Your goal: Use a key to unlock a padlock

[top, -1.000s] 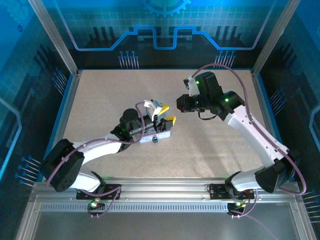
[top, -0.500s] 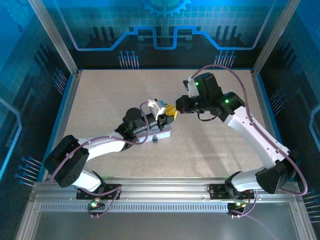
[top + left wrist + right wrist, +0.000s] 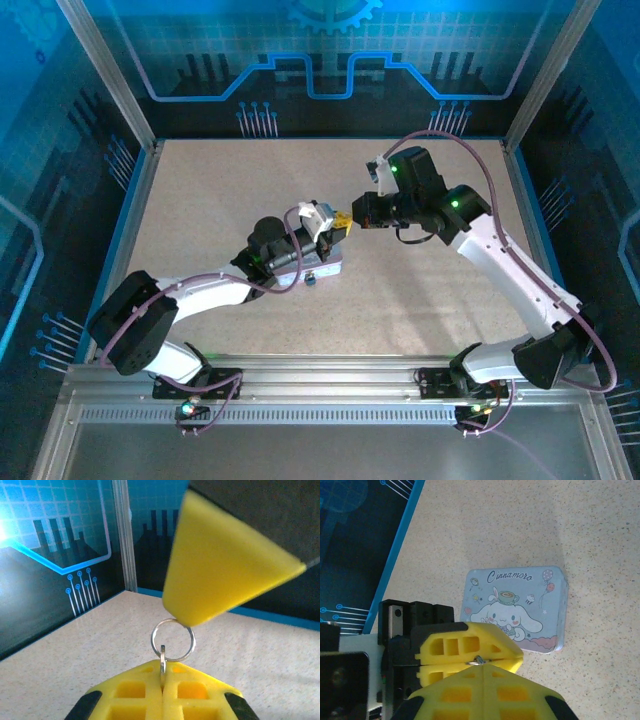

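The padlock (image 3: pixel 312 279), as far as the overhead view shows, is the tiny dark speck hanging from the clasp on the tin's front. It sits at the near edge of the Cinnamoroll tin (image 3: pixel 517 605), close to the left arm's wrist, and neither tool touches it.

Raised off the worktop near the tin, the left tool (image 3: pixel 163 682) is fully closed. Its 2 yellow fingers are pressed together on a thin metal blade seen edge-on, which I take to be the key (image 3: pixel 163 663). A split ring (image 3: pixel 172 641) is threaded through the key's head and stands up from the pads.

To the right, the right tool (image 3: pixel 186 611) is closed too, and its tip meets the top of the ring. I cannot tell whether it nips the ring or only rests against it.

This looks like the key being passed or re-gripped between the 2 tools, with the lock not yet approached. Next, the right tool would need to open and take over the key without tugging the ring. The padlock then has to be steadied. The blade probably needs to stick out further from the pads before it can be lined up with the keyhole.
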You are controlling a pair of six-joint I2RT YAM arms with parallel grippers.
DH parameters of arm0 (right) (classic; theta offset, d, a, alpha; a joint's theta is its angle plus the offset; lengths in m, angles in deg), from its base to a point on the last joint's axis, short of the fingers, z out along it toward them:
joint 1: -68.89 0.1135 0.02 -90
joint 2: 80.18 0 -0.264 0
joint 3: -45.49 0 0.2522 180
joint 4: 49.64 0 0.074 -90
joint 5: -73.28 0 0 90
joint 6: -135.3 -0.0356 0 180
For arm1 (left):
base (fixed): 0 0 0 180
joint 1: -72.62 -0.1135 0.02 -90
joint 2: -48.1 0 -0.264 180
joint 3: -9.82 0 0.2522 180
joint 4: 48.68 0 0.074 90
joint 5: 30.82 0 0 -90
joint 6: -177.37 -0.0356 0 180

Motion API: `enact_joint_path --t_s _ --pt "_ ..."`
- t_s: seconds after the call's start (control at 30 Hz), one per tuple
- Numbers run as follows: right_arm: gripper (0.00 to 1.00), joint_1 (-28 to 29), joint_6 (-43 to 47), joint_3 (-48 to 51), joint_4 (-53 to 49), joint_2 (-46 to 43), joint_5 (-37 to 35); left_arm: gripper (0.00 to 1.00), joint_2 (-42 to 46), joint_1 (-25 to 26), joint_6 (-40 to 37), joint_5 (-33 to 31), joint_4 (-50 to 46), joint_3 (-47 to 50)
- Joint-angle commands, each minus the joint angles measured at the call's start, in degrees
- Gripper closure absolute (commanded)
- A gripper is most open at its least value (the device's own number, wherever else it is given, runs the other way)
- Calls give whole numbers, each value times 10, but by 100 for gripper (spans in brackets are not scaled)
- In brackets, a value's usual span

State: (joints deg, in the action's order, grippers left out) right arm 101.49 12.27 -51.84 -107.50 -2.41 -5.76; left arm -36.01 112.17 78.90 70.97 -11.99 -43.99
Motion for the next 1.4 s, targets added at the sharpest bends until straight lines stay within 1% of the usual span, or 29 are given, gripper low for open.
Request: enact_joint_path --t_s 0.0,0.1,0.17,0.23,0.33,0.47,0.57,0.63,0.8,1.37 --pt "88 -7 -2 11 -16 -34 4 100 28 13 -108 -44 -40 -7" --pt "79 -27 -13 36 4 -60 37 100 43 22 -198 -69 -82 -12" --pt "75 -46 -30 62 25 -80 69 100 51 26 -262 -79 -105 -16" --pt "73 -62 -51 89 47 -99 99 100 58 28 -308 -82 -118 -18" --pt "70 -77 -87 126 85 -118 145 100 65 28 -356 -78 -135 -26" --pt "69 -79 -143 149 116 -119 190 100 65 28 -394 -64 -152 -37" --pt "69 -78 -196 167 147 -119 206 100 61 29 -408 -60 -150 -42" --pt "69 -76 -214 173 154 -117 206 100 59 28 -408 -57 -151 -45" --pt "69 -71 -222 175 146 -111 189 100 54 32 -407 -53 -148 -49" --pt "68 -60 -246 168 157 -69 181 100 48 35 -408 -55 -142 -49"
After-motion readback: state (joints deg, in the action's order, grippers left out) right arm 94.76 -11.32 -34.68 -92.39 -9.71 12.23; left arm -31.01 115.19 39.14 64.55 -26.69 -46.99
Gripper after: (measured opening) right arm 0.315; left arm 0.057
